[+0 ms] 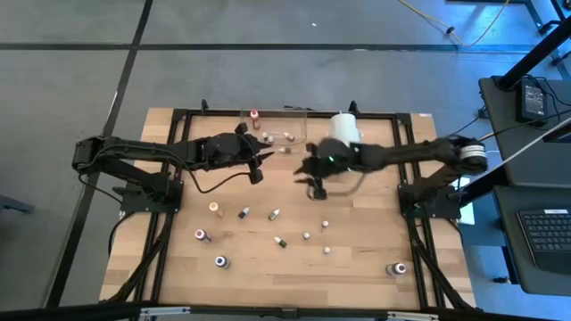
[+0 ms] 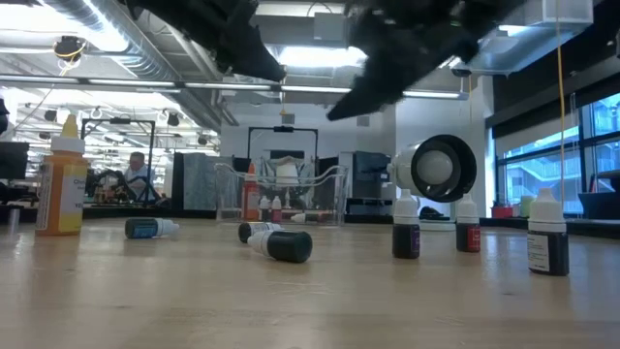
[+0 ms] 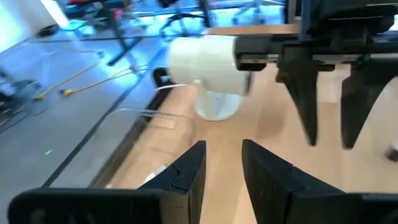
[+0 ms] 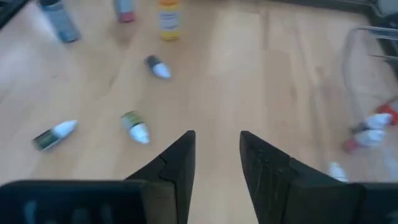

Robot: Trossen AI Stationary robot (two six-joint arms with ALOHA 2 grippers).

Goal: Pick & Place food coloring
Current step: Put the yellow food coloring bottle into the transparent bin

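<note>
Several tiny food coloring bottles stand or lie scattered on the wooden table, among them an orange-topped one (image 1: 215, 208), a pink-topped one (image 1: 202, 234) and a blue-topped one (image 1: 220, 261). A few more are in the clear tray (image 1: 277, 129) at the far edge, including a red-topped one (image 1: 254, 114). My left gripper (image 1: 259, 169) hovers open and empty above the table just in front of the tray. My right gripper (image 1: 312, 183) hovers open and empty beside it, to its right. In the right wrist view (image 4: 214, 162) pale-tipped bottles (image 4: 135, 126) lie on their sides ahead of the fingers.
A big white cylinder (image 1: 346, 127) lies next to the tray's right side; it also shows in the left wrist view (image 3: 208, 68). One bottle (image 1: 397, 267) stands alone near the front right corner. A black frame runs along the table's edges.
</note>
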